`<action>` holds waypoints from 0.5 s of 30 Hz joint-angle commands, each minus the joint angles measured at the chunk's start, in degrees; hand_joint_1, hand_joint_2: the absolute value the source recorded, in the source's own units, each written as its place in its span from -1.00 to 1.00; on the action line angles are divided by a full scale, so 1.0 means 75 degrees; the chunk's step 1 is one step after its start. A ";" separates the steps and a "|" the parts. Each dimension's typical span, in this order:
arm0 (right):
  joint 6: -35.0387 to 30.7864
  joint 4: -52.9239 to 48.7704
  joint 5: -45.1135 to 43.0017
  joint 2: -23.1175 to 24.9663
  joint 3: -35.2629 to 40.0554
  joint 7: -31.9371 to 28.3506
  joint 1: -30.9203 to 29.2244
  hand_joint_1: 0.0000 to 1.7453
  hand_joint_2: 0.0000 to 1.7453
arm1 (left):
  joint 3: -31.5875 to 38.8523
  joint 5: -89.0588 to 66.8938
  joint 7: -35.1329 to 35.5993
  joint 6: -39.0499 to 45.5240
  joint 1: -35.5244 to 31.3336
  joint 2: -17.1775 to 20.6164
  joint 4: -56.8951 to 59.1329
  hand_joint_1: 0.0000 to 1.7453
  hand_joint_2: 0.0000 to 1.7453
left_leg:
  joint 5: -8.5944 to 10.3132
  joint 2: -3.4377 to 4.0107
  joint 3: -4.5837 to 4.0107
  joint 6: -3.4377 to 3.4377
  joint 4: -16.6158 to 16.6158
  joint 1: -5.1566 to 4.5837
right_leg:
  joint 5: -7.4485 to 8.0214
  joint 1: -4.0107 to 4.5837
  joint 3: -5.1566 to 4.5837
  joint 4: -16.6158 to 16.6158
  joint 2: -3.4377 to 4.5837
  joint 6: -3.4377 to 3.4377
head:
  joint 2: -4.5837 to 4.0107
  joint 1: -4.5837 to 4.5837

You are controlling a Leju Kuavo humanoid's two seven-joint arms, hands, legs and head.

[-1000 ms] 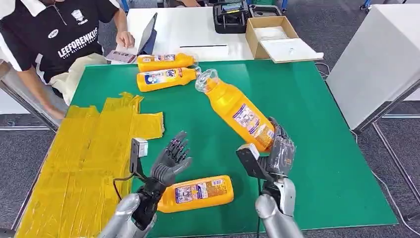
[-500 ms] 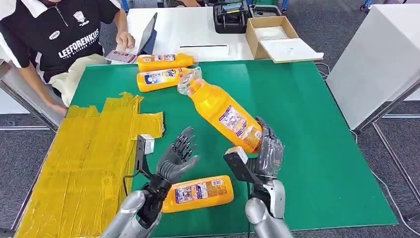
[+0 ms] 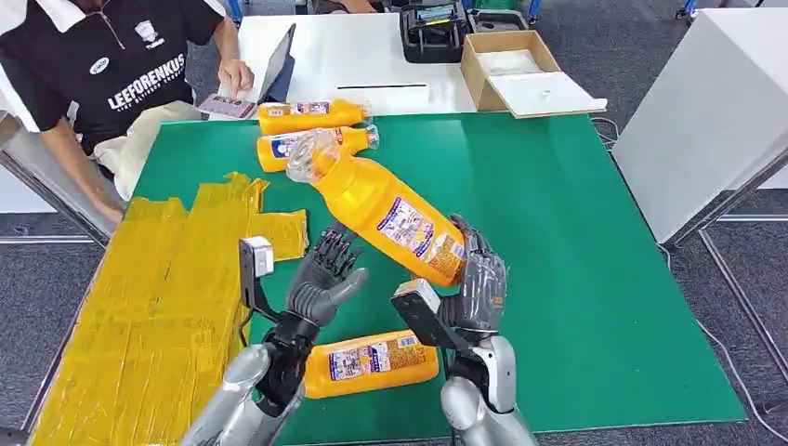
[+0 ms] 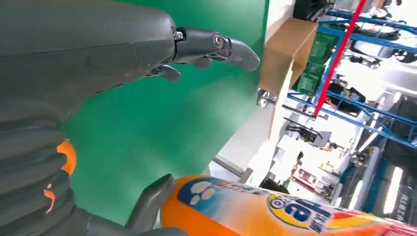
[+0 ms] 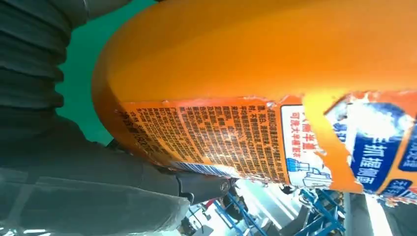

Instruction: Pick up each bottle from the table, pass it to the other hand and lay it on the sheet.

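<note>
A robot stands at a green surface (image 3: 558,232) with a yellow sheet (image 3: 158,297) spread over its left side. The right hand (image 3: 476,283) grips the base of an orange bottle (image 3: 386,216), holding it raised above the surface and tilted, with its clear cap end pointing up and toward the left. The left hand (image 3: 321,279) is raised just beside the bottle's upper body, fingers (image 3: 336,253) spread apart and holding nothing; in the left wrist view the bottle sits close to the open fingers, but whether they touch it cannot be told. A second bottle (image 3: 372,362) lies on its side on the surface near the robot, between the two arms. Two more bottles (image 3: 307,116) lie side by side at the far edge, near a seated person (image 3: 102,74). No bottle lies on the sheet. Judging from this, the task is at an early stage: the first bottle is lifted and appears ready to be passed to the left hand, the handover and the laying down are not yet done, and three bottles remain on the surface.
</note>
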 commanded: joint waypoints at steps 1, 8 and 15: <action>0.0106 -0.0349 -0.0073 -0.0209 0.0338 0.0050 -0.0064 1.00 1.00 | 0.0260 0.0081 -0.0324 0.0334 -0.0197 0.0121 -0.0652 -1.00 1.00 | -0.0007 0.0001 0.0008 -0.0013 0.0005 0.0002 | -0.0006 0.0003 0.0009 0.0003 -0.0009 -0.0002 | 0.0000 0.0000; 0.0225 -0.0441 0.0180 -0.0177 0.0248 0.0232 0.0002 1.00 1.00 | 0.0440 0.0102 -0.0352 0.0465 -0.0133 0.0084 -0.1000 -1.00 1.00 | -0.0006 -0.0001 0.0012 -0.0013 0.0000 0.0001 | -0.0006 0.0001 0.0014 0.0001 -0.0010 -0.0004 | 0.0000 0.0000; 0.0086 -0.0061 0.0258 -0.0168 0.0034 0.0259 -0.0201 1.00 1.00 | 0.0347 0.0090 -0.0383 0.0408 -0.0088 -0.0010 -0.1136 -1.00 1.00 | -0.0018 0.0000 0.0040 -0.0020 0.0003 -0.0002 | -0.0018 -0.0001 0.0042 0.0002 -0.0018 -0.0001 | 0.0000 0.0000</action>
